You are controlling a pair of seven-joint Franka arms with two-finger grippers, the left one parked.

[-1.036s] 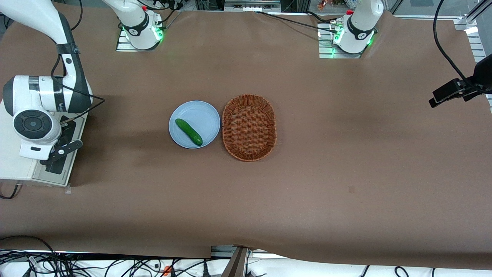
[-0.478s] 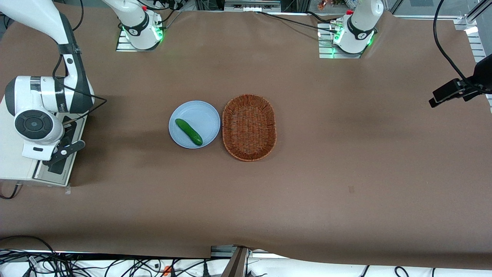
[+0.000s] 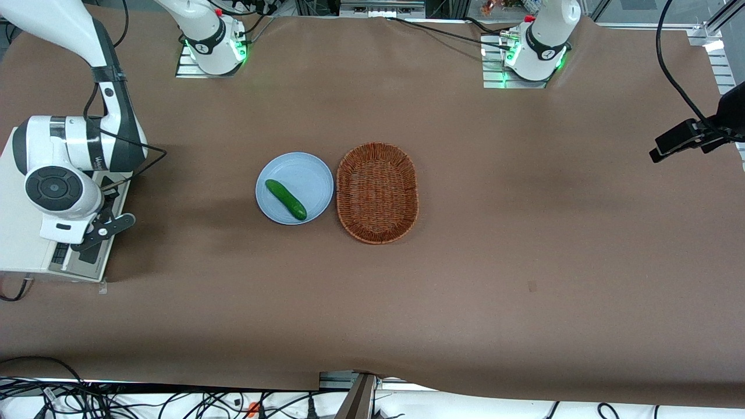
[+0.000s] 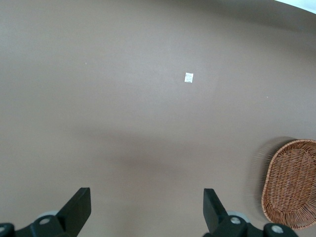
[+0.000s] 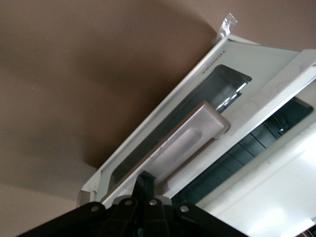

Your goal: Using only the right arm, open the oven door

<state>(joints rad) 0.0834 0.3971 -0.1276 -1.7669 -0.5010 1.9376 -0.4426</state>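
At the working arm's end of the table (image 3: pixel 465 279), the right arm (image 3: pixel 64 157) is reaching over the white toaster oven (image 3: pixel 20 244), its tool (image 5: pixel 146 190) closed at the silver handle (image 5: pixel 190 136) of the oven door (image 5: pixel 163 133), which is standing partly ajar.

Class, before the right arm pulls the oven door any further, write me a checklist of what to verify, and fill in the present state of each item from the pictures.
1. Gripper is at the bar handle of the oven door: ok.
2. Fingers are closed on the handle: they are shut, but whether around it, cannot tell.
3. Door has left the oven body: ok, a gap shows the dark inside in the right wrist view.
4. Table in front of the door is free for the swing: ok.
5. Plate with cucumber and basket are well away from the oven: ok.
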